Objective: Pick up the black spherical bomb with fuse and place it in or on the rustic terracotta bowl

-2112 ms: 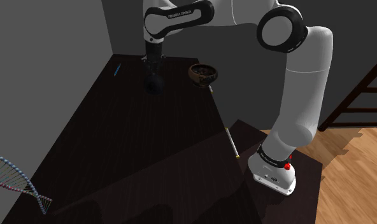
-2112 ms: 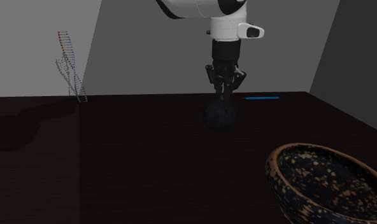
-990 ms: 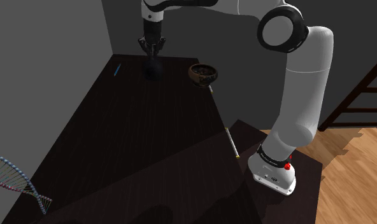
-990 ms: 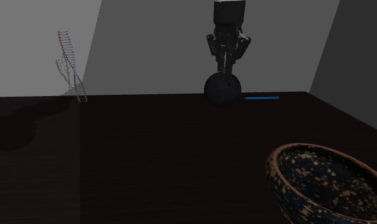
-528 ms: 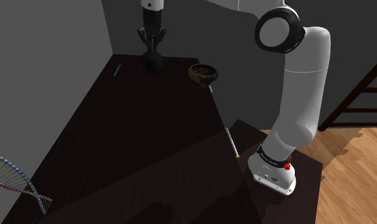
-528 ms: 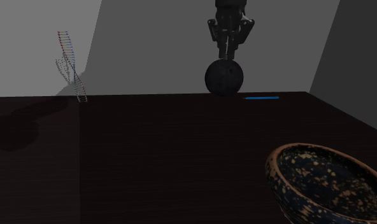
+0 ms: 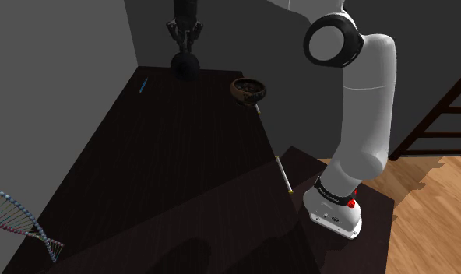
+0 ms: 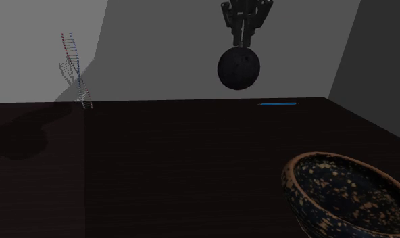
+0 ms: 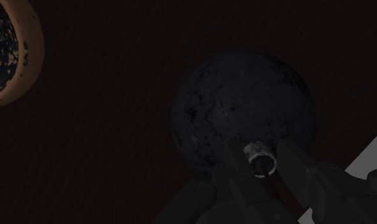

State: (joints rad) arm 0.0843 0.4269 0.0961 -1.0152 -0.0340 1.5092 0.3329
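Hanging above the counter [image 8: 151, 162], the bomb [image 8: 238, 67] is clasped at its top by the hand [image 8: 243, 40], the bowl [image 8: 294, 193] at its four o'clock.

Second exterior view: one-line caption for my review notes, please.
The black pincer holds the dark round bomb by its top, well above the dark table, speckled bowl at lower right.

A house room: plank floor [image 7: 435, 204], dark table [image 7: 167, 171], grey walls [image 7: 58, 70].
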